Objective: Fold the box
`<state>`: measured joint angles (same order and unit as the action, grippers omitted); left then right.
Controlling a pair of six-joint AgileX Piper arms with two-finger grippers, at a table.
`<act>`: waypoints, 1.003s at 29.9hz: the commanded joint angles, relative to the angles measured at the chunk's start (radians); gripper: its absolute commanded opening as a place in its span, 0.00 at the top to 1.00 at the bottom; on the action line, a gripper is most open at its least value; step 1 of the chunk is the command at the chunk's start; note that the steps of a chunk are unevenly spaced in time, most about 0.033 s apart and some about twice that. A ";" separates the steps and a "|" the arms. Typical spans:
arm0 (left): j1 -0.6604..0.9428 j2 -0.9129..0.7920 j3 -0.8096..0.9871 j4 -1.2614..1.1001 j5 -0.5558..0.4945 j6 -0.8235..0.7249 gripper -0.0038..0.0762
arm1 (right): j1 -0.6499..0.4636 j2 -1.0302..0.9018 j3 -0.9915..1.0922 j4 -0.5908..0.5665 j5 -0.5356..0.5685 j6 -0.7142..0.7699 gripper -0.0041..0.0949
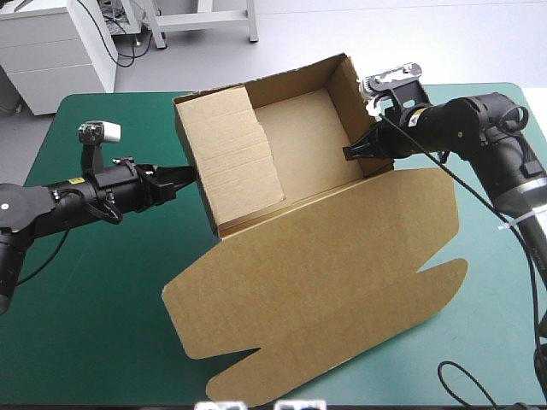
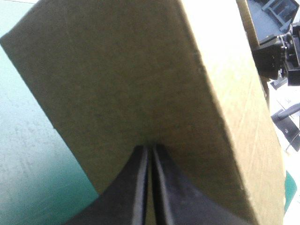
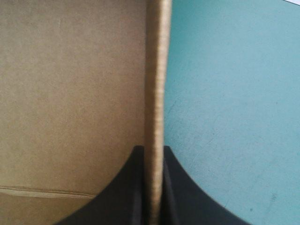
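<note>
Box (image 1: 299, 145): open tray, lid spread; left gripper (image 1: 191, 175) shut against wall, right gripper (image 1: 349, 154) clamped on wall, tips partly hidden.

In the high view, how the left gripper (image 1: 190, 175) tips meet the box (image 1: 291, 282) wall is too small to tell, and the right gripper (image 1: 350, 152) is partly hidden by the opposite wall. In the left wrist view the brown wall runs past the picture's edges, and the dark parts (image 2: 276, 51) beyond it are blurred and cut off. In the right wrist view the wall's edge between the black fingers (image 3: 187, 197) is blurred
</note>
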<state>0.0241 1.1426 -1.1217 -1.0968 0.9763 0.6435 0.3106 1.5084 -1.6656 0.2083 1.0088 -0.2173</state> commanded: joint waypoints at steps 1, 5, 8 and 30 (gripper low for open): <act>-0.012 -0.023 -0.033 -0.092 -0.008 0.005 0.78 | 0.007 -0.038 -0.027 0.033 -0.058 0.006 0.96; -0.012 -0.023 -0.033 -0.115 -0.020 0.005 0.44 | 0.007 -0.038 -0.027 0.032 -0.058 0.004 0.96; -0.012 -0.023 -0.033 -0.160 -0.014 -0.072 0.26 | 0.007 -0.038 -0.027 0.011 -0.058 -0.002 0.96; -0.012 -0.023 -0.053 -0.028 0.014 -0.297 0.29 | 0.007 -0.038 -0.027 -0.021 -0.052 0.015 0.96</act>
<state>0.0162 1.1414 -1.1273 -1.1208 0.9995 0.4270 0.3170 1.5104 -1.6637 0.1621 1.0136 -0.2187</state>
